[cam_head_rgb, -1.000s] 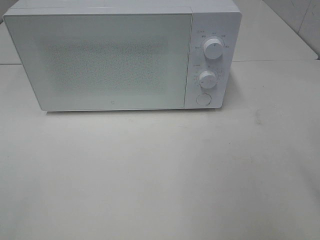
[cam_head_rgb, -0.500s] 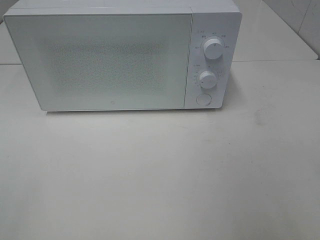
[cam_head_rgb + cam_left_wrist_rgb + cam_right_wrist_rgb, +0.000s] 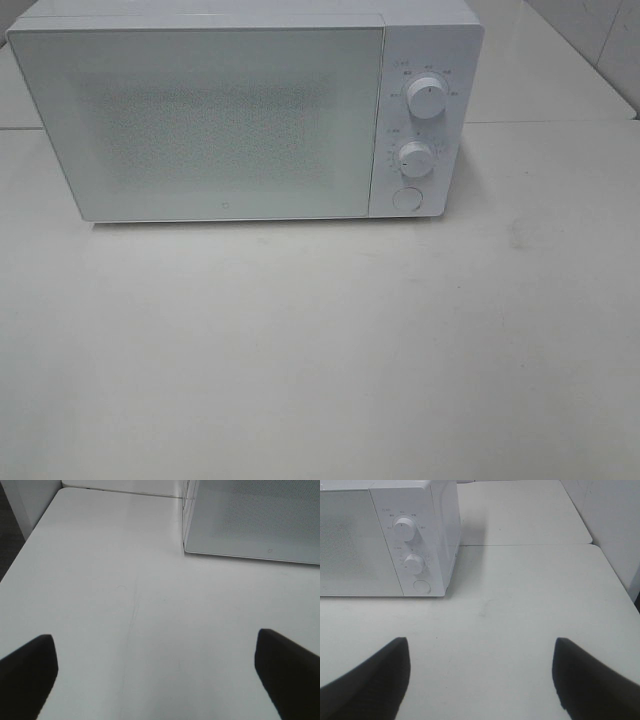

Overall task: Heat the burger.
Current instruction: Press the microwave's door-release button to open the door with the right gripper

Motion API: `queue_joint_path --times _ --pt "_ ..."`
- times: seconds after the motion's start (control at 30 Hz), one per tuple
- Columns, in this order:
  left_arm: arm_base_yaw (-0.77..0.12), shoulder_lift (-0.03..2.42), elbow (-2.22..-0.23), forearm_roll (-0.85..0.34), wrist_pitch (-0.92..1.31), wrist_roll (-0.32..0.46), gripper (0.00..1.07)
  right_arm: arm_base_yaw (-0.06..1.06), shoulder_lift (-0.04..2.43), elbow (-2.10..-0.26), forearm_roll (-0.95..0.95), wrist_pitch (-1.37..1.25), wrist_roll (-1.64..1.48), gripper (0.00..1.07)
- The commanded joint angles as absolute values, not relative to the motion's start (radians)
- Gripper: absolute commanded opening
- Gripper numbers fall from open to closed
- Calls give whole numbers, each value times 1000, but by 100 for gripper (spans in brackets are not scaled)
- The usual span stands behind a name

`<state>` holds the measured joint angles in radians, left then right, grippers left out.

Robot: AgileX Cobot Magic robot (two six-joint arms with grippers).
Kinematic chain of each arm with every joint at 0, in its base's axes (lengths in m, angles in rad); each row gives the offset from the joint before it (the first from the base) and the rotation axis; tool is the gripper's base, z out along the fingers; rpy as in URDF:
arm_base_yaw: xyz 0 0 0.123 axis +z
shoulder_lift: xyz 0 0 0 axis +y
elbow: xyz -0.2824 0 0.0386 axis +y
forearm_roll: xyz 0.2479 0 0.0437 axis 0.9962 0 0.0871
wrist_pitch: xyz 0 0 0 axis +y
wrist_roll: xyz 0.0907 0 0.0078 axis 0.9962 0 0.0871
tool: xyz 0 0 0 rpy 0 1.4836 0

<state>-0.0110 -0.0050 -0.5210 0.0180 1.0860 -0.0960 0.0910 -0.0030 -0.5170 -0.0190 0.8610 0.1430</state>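
Exterior high: microwave (image 3: pixel 230 110) at 12 o'clock, door closed; burger not visible, possibly inside. Left gripper (image 3: pixel 155 652) and right gripper (image 3: pixel 481 649) both spread wide, empty. Step looks like starting the heat; next, right gripper reaches lower knob (image 3: pixel 415 157) at 1 o'clock.

the microwave (image 3: pixel 430 40) sits on the table (image 3: pixel 320 350), its knobs (image 3: pixel 426 100) and button (image 3: pixel 406 198) right of its door (image 3: pixel 210 120).

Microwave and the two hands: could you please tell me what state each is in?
Microwave door: shut.
Upper knob: mark pointing up.
Left hand: open, empty.
Right hand: open, empty.
Burger: not in view.
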Motion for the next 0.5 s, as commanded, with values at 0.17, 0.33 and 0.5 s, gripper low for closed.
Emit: queue_joint_path --times 0.17,0.33,0.5 --pt "-11 -20 -519 15 1072 -101 100 87 -32 -523 -23 937 158 76" --pt "-11 -20 -519 15 1072 -101 100 87 -32 -499 -34 994 154 76" --pt "-11 -20 -519 15 1072 -101 100 87 -32 -499 -32 995 151 76"
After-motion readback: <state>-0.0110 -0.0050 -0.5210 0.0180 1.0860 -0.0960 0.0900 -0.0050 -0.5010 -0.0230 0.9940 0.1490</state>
